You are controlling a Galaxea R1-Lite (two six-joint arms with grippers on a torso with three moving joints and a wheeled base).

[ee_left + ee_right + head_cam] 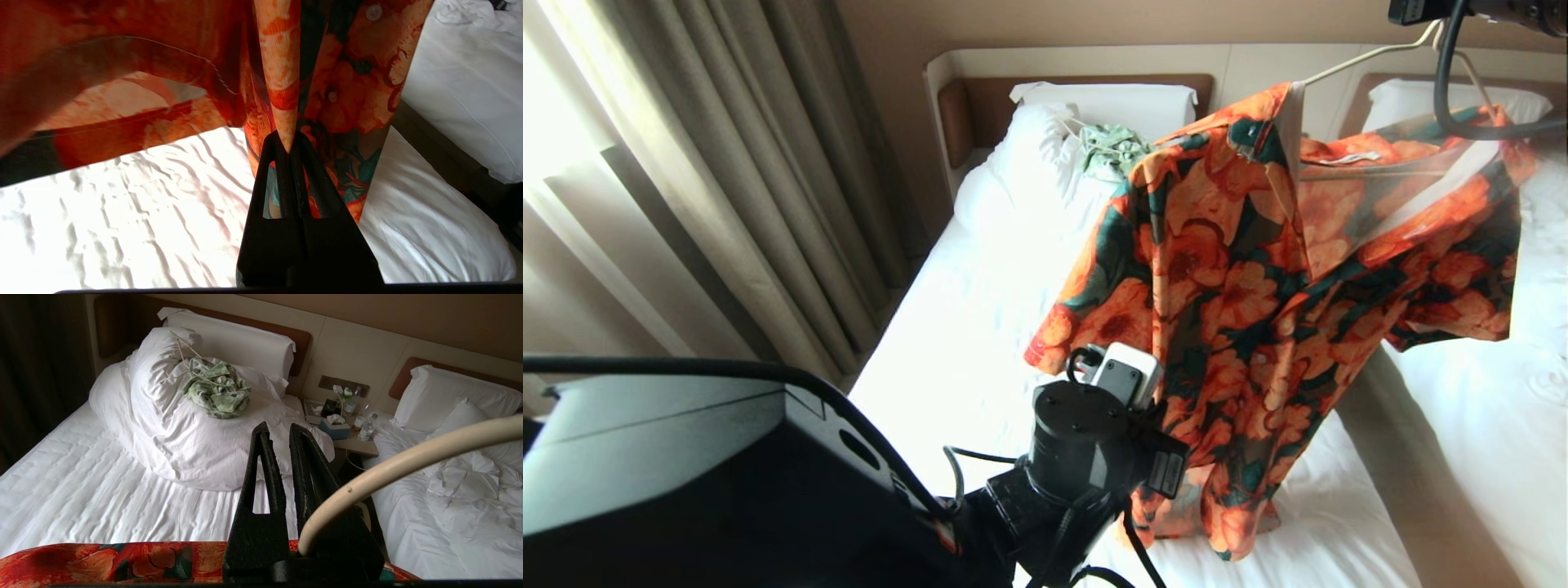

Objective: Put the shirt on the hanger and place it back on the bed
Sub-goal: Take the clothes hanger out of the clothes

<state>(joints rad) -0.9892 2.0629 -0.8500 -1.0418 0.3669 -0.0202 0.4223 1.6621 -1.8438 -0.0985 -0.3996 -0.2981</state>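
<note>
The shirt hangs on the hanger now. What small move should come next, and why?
Probably open the left gripper and move it left to the sleeve. The shirt hangs on the hanger above the sheet, the right gripper holding the hook, the left gripper pinching a fold at the shirt's side, below the sleeve.

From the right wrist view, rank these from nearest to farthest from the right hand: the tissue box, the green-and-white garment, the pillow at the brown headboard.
1. Tissue box: on the nightstand between the beds, just past the right hand.
2. Green-and-white garment: on the bunched duvet.
3. Pillow: against the headboard, behind the garment.
</note>
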